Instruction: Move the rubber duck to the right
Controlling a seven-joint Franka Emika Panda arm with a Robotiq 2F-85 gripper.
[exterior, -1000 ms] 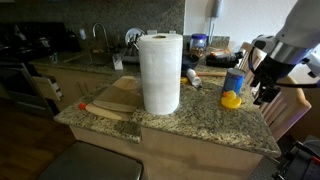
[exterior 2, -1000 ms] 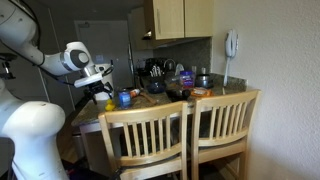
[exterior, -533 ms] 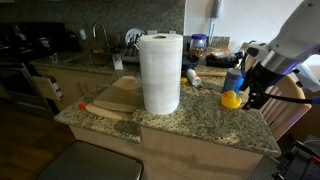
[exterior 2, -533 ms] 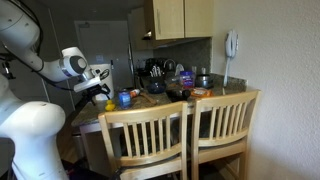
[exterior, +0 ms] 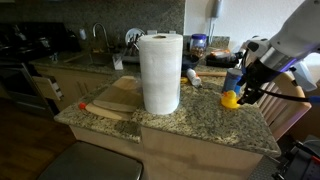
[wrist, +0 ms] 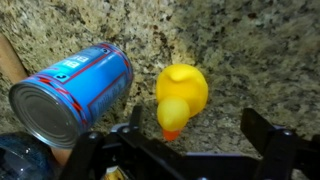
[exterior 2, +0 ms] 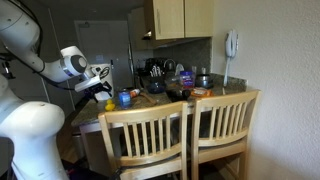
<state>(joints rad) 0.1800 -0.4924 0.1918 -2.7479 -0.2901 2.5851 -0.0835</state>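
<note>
The small yellow rubber duck [wrist: 180, 97] sits on the granite counter, its orange beak toward my wrist. In an exterior view it shows as a yellow lump [exterior: 231, 99] near the counter's right end, and as a small yellow spot in the other exterior view [exterior 2: 113, 101]. My gripper [wrist: 198, 135] is open and empty, hovering just above and beside the duck; one finger is next to the duck, the other out over bare counter. In an exterior view the gripper [exterior: 247, 92] hangs right next to the duck.
A blue can [wrist: 72, 90] stands beside the duck and behind it [exterior: 234, 80]. A tall white paper-towel roll [exterior: 160, 72] stands mid-counter, with a wooden cutting board [exterior: 113, 98] beside it. Two wooden chairs [exterior 2: 190, 135] stand against the counter.
My gripper has moved in toward the duck. The duck and the can have not moved.
</note>
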